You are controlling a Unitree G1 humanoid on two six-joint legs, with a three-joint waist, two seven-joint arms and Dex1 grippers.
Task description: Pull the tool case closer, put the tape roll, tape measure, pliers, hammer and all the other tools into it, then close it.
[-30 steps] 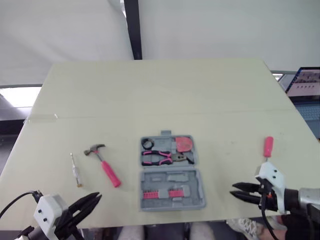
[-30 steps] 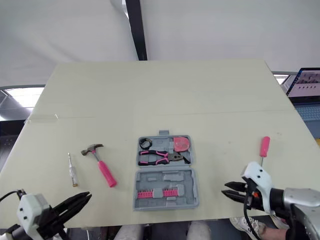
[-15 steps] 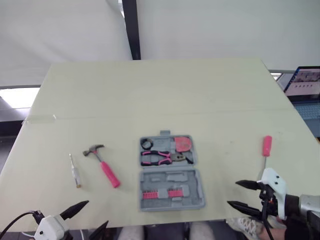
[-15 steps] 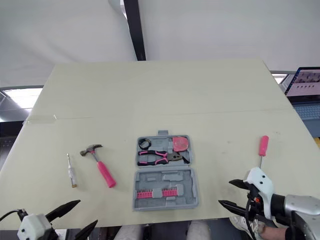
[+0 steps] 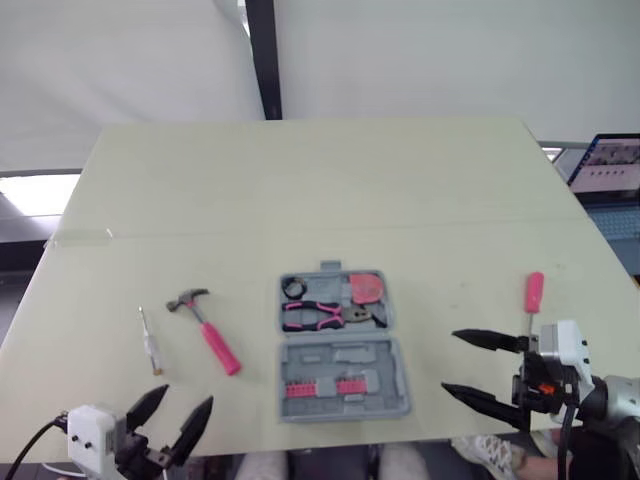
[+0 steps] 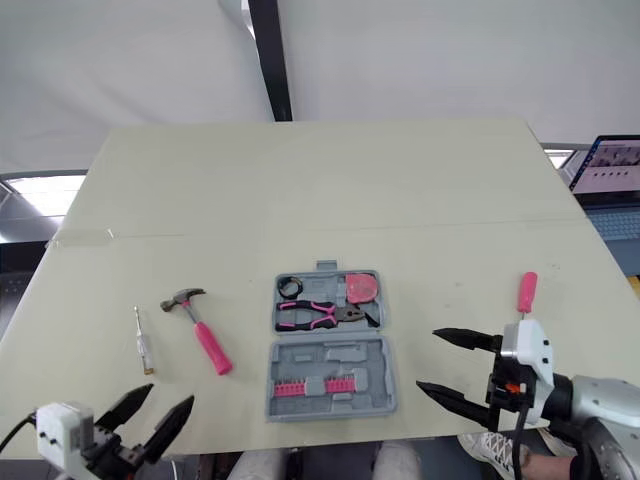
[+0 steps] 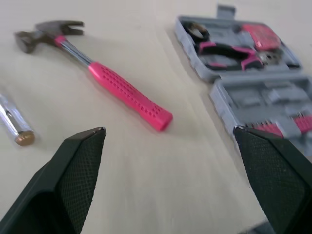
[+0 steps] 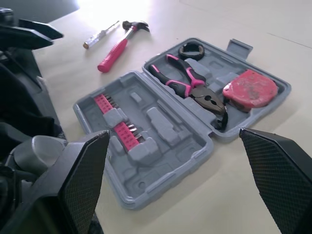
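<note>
At the desk's (image 5: 300,180) near left corner the left hand (image 5: 185,396) has spread its fingers, with the hammer (image 5: 205,330) loose just beyond it. The open tool case (image 5: 340,375) sits mid near edge. Beside it the right hand (image 5: 450,360) has also opened wide, so both look ready to grab.

Wide pale cream desk (image 5: 300,190) before me, plain white backdrop (image 5: 450,50) behind, black vertical post (image 5: 262,55) against it; lit laptop screen (image 5: 608,165) at my right.
</note>
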